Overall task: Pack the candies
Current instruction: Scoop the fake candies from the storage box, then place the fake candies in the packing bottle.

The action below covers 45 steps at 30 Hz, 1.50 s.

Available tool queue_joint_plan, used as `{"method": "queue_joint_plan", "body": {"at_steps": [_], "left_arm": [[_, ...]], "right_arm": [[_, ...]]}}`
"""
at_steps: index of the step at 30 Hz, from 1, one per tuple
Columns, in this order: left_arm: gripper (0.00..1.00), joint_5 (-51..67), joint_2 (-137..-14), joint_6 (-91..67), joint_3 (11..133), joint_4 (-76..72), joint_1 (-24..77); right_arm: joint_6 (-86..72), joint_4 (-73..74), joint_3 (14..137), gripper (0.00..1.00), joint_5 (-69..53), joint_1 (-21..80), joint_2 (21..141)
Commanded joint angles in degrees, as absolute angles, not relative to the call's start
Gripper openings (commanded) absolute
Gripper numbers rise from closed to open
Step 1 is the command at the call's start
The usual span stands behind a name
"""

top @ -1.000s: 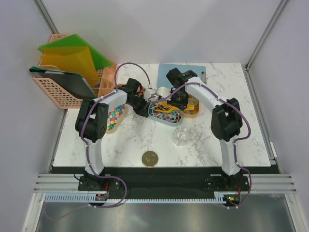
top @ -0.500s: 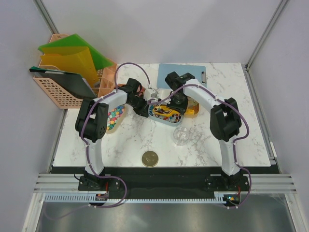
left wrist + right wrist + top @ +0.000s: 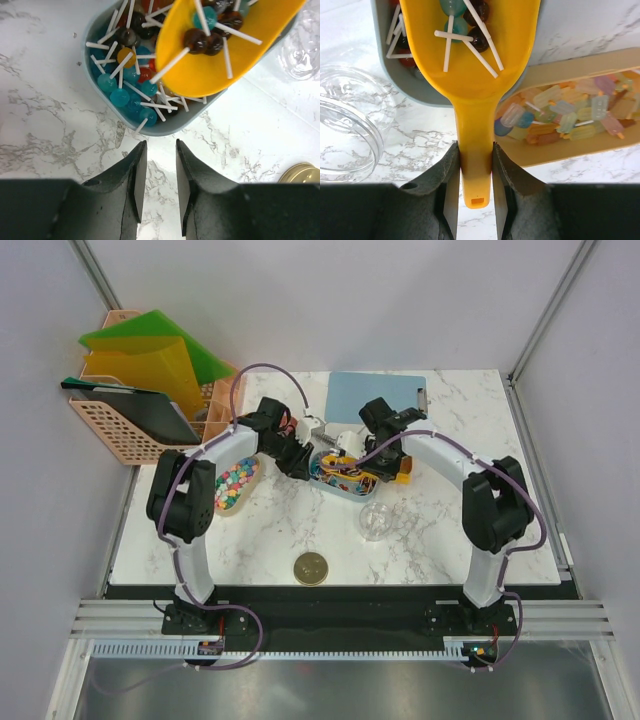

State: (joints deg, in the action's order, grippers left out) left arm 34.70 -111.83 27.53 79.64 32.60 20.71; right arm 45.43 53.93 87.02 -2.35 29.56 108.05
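Barely started: right jaws clamp a scoop [image 3: 470, 95] of candies [image 3: 479, 40] over the tray [image 3: 382, 60], left jaws slightly apart and empty, jar [image 3: 350, 115] unfilled.

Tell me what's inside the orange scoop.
The scoop, clamped in the right gripper, holds several lollipops with white sticks and dark brown or teal heads. Its bowl hides whatever lies in the grey-blue tray directly beneath it.
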Motion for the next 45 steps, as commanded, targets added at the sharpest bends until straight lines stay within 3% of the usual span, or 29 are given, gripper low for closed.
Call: {"method": "queue_joint_plan", "body": {"at_steps": [1, 10, 16, 24, 45], "left_arm": [[0.37, 36.9, -107.1, 26.1, 79.5, 31.4, 20.2], [0.36, 34.1, -103.4, 25.8, 81.1, 33.1, 19.0], [0.36, 27.3, -105.5, 25.8, 83.8, 31.6, 18.5], [0.36, 22.8, -108.7, 25.0, 88.8, 30.4, 18.5], [0.35, 23.2, -109.4, 23.2, 87.4, 26.2, 18.0]], "right_arm": [[44.5, 47.8, 86.9, 0.00, -3.6, 29.2, 104.0], [51.8, 48.4, 79.3, 0.00, -5.4, 23.4, 92.6], [68.2, 59.4, 74.8, 0.00, -4.4, 20.1, 84.5], [77.0, 68.5, 74.7, 0.00, 2.3, 20.7, 80.5], [68.7, 76.9, 76.9, 0.00, 21.2, 33.3, 85.5]]}}
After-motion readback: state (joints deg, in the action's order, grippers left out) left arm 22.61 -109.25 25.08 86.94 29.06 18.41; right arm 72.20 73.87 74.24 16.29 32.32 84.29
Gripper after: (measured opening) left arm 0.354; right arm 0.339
